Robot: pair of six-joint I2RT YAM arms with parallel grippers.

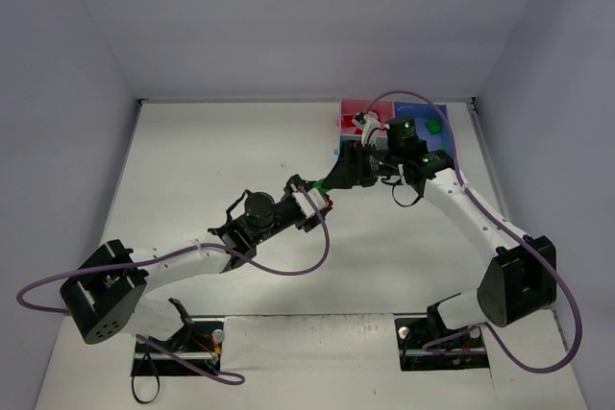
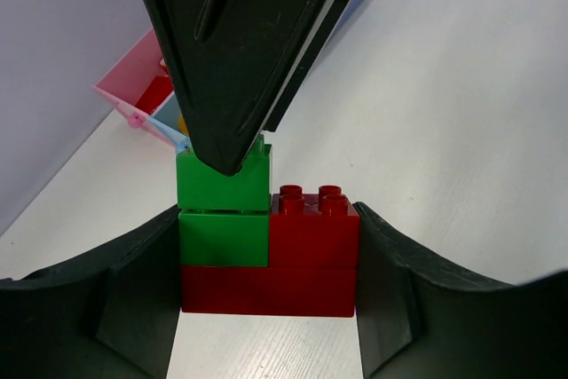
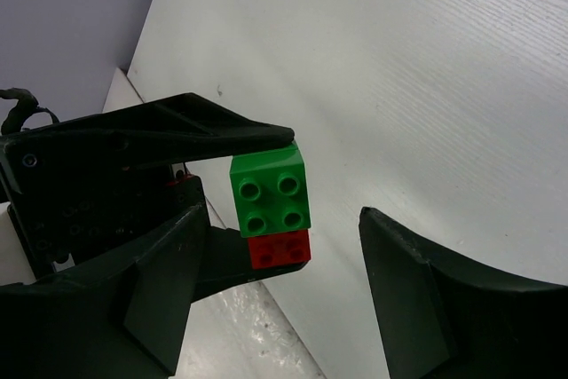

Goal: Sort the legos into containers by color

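Observation:
My left gripper (image 1: 319, 201) (image 2: 266, 246) is shut on a clump of legos (image 2: 266, 250): a long red brick, a red and a green brick on it, and one more green brick (image 2: 222, 179) on top. In the right wrist view the clump (image 3: 271, 194) shows end-on, green above red. My right gripper (image 1: 344, 175) (image 3: 277, 219) is open around that clump, and neither of its fingers (image 2: 231, 59) touches the top green brick. The joined trays stand at the far right: pink (image 1: 346, 108), light blue (image 1: 348, 149) and medium blue (image 1: 444, 141).
Red bricks (image 1: 348, 123) lie in the pink tray and a green brick (image 1: 434, 127) lies in the medium blue tray. In the left wrist view the pink tray (image 2: 129, 86) sits by the left wall. Grey walls close in the white table (image 1: 211, 160).

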